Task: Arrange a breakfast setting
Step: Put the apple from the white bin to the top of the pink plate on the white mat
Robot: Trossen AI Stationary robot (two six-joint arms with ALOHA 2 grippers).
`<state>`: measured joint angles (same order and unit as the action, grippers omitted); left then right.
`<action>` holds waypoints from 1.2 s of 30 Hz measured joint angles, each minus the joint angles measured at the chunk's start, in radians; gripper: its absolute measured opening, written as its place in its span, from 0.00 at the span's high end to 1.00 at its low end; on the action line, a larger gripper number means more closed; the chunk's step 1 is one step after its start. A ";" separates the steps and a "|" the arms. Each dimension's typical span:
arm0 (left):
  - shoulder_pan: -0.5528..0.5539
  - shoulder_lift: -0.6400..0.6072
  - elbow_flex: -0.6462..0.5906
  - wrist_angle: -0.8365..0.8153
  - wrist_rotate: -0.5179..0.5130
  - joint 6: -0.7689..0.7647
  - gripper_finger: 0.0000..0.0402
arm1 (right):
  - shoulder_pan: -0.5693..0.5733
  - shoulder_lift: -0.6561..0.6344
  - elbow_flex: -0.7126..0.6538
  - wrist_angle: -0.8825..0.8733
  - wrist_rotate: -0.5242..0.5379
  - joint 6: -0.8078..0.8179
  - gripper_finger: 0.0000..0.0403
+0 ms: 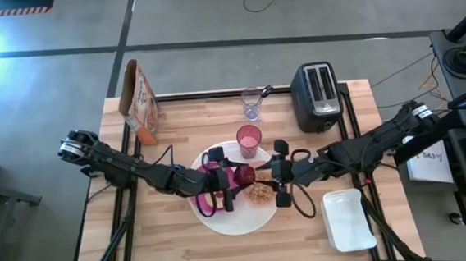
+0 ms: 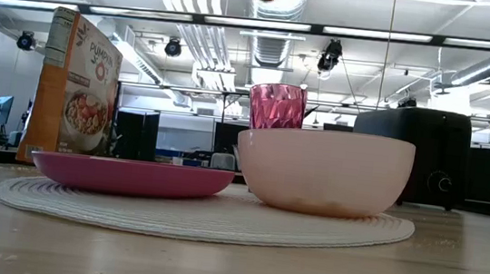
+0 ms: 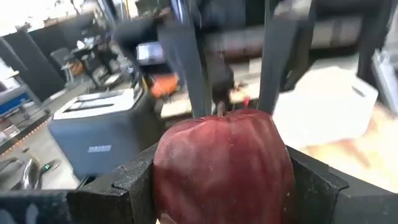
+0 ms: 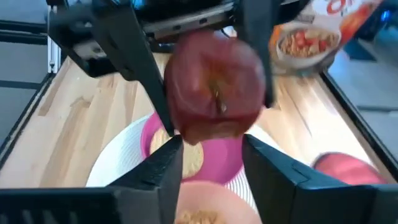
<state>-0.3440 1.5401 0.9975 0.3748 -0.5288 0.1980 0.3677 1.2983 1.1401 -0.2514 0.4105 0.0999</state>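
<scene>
My left gripper (image 1: 235,178) is shut on the dark-red fruit (image 1: 245,176), held high over the large white plate (image 1: 241,216). My right gripper (image 1: 273,174) is open and faces it from the right. Its fingers (image 3: 186,68) stand on either side of the fruit's stem end; whether they touch it I cannot tell. On the white plate rest the magenta plate (image 2: 131,175) and the peach bowl (image 2: 324,168), which holds tan food (image 1: 260,194). A tan bagel (image 4: 191,158) lies on the magenta plate. The pink tumbler (image 1: 249,140) stands just behind. My left gripper pinches the fruit by its two opposite sides (image 3: 166,177) between its two fingers (image 3: 121,186). The fingers lie level and come from the table's left. The fruit is lifted clear above the plates, and its stem (image 4: 219,99) points toward the right gripper.
A black toaster (image 1: 319,98) stands at the back right and a cereal box (image 1: 140,100) at the back left. A clear glass (image 1: 252,104) stands at the far edge. A white tray (image 1: 348,219) lies at the front right.
</scene>
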 joint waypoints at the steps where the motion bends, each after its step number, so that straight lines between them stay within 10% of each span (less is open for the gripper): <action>1: -0.001 0.000 -0.001 -0.016 -0.007 0.000 0.40 | 0.001 -0.002 0.016 -0.034 0.001 0.023 0.59; 13: 0.024 -0.038 -0.001 -0.272 -0.228 -0.139 0.40 | 0.001 -0.003 0.136 -0.345 0.001 0.198 0.50; 26: 0.274 -0.055 -0.005 -0.633 -0.085 -0.475 0.40 | -0.002 -0.002 0.149 -0.394 0.017 0.198 0.52; 36: 0.314 0.015 -0.088 -0.542 -0.090 -0.517 0.40 | 0.000 -0.002 0.166 -0.460 0.019 0.249 0.52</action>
<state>-0.0296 1.5547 0.9097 -0.1674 -0.6184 -0.3187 0.3679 1.2961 1.3064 -0.7117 0.4297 0.3487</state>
